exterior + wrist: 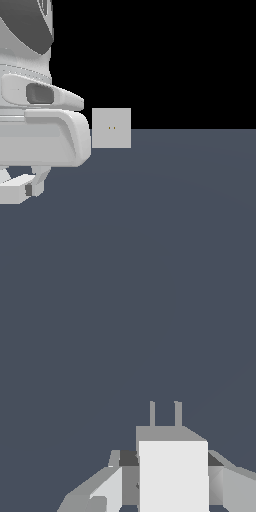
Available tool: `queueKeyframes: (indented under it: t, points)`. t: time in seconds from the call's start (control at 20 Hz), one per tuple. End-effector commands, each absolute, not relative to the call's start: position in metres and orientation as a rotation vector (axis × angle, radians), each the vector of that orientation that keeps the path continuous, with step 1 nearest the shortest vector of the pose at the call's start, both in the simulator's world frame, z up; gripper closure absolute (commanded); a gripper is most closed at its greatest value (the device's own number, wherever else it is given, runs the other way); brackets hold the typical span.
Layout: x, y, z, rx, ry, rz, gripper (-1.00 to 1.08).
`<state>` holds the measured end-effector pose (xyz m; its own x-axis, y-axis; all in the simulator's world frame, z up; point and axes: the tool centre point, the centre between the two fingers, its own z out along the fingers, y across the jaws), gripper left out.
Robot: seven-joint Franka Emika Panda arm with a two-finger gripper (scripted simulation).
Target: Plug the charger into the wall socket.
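The charger [172, 476] is an off-white oblong block, and two thin grey prongs [165, 413] stick out of its far end. My gripper [172, 458] is shut on it, one finger [112, 486] against each side. In the exterior view, the charger [12, 191] sits low at the far left under the gripper [24, 181], its prong end pointing away from the exterior camera. The wall socket [111, 128] is a light grey square plate standing upright on the floor, with two tiny yellowish slots at its centre. It stands well apart from the charger and is out of the wrist view.
The robot's large white arm body [45, 135] fills the exterior view's left and overlaps the space beside the socket. A flat dark blue-grey floor [175, 200] stretches across the exterior view's right, with black background above it.
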<state>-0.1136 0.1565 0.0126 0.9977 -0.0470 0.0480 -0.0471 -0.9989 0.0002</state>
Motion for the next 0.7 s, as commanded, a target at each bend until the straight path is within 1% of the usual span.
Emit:
queueKeyframes:
  t: [0.0,0.3,0.65]
  points:
    - [-0.112,0.153,0.015,3.139,-0.073,0.076,1.08]
    - [-0.1,0.132,0.031,3.139,-0.057,0.077,1.08]
    - [-0.075,0.087,0.065,3.14,-0.024,0.077,1.08]
